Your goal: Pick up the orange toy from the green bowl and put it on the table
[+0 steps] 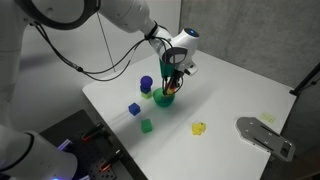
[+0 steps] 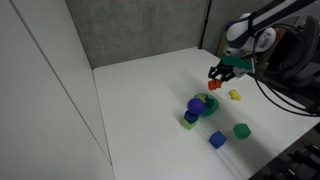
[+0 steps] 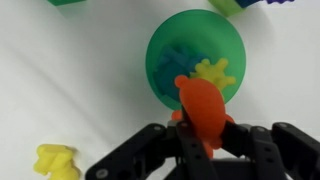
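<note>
Since the jaws are closed on the toy (image 3: 200, 108), held over the bowl's (image 3: 185, 45) lower rim in the wrist view, pickup looks done; next: carry to bare tabletop (image 3: 70, 95), lower, release.

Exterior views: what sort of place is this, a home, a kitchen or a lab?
Most likely a lab or test room: a bare white table carrying toy blocks and a green bowl, a plain grey wall behind it, and loose black cables trailing above the tabletop.
</note>
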Controlling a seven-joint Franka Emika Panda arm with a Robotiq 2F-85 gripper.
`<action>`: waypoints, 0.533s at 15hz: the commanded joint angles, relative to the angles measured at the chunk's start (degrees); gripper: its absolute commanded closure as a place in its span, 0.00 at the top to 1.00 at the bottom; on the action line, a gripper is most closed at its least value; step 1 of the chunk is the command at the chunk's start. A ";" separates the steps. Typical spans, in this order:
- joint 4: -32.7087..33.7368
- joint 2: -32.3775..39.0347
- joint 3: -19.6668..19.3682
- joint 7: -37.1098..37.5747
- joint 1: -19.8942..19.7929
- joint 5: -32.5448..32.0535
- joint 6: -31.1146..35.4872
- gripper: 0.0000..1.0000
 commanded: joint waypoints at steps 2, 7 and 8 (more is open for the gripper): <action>0.78 1.46 -3.00 -1.34 -2.92 -0.56 -2.00 0.05; 2.85 6.61 -5.14 -1.83 -5.95 -0.70 -3.80 0.05; 3.33 7.80 -5.07 -2.28 -6.63 -0.44 -4.24 0.05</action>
